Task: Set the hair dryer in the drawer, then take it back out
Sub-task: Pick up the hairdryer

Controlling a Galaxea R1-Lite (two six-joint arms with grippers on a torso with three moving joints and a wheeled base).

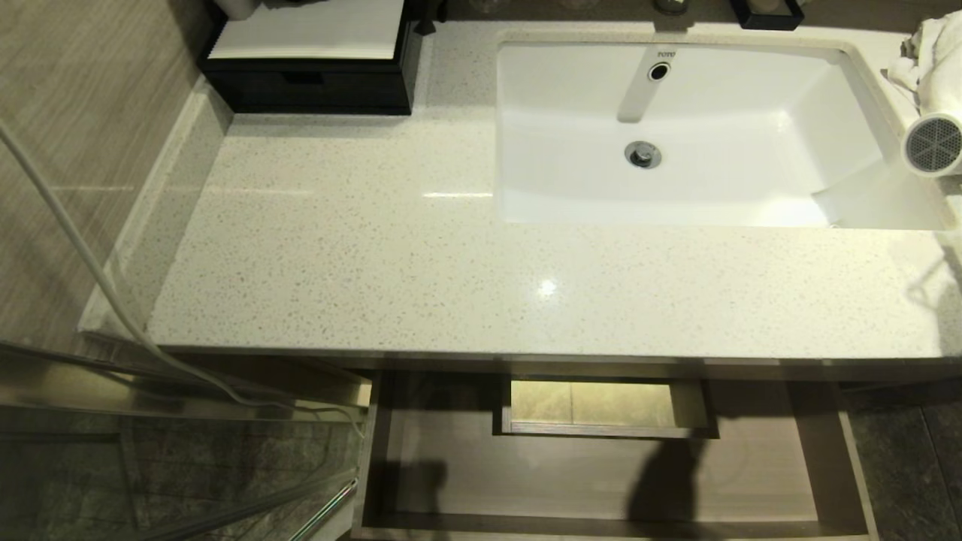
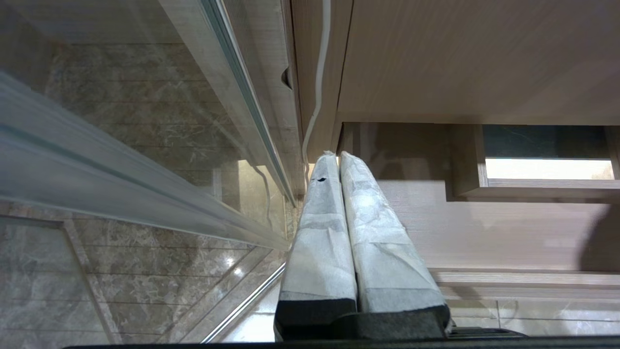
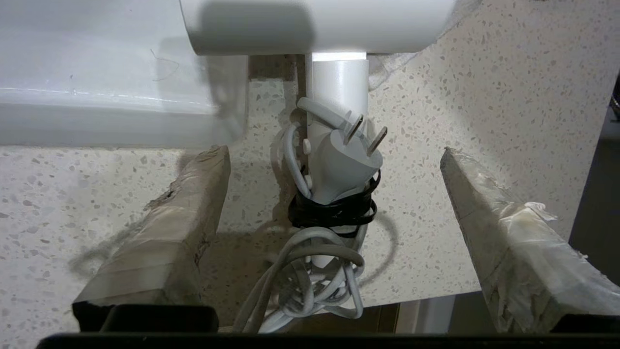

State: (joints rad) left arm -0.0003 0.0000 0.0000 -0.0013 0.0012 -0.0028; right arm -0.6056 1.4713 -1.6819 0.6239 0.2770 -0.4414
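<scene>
Speckled countertop (image 1: 391, 255) with white sink (image 1: 676, 188) at 1 o'clock, black box with white towel on top (image 1: 308, 68) at 11, crumpled white cloth (image 1: 936, 56) far at 2. Glass panel (image 1: 68, 225) and a thin white cable (image 1: 113, 300) crowd the 9 o'clock side. The drawer (image 1: 601, 473) is pulled out at 6 o'clock below the counter edge, floor bare apart from the boxed cutout (image 1: 605, 409); plenty of room in it. Hair dryer (image 1: 932, 143) sits at 3 o'clock on the counter by the sink's right rim, grille facing in. My right gripper (image 3: 334, 160) is spread wide, holding nothing; the dryer's handle with bundled cord and plug (image 3: 339, 165) lies between my fingers (image 3: 164, 232), touching neither. My left gripper (image 2: 339, 160) is pressed closed, empty, beside the drawer's left end.
</scene>
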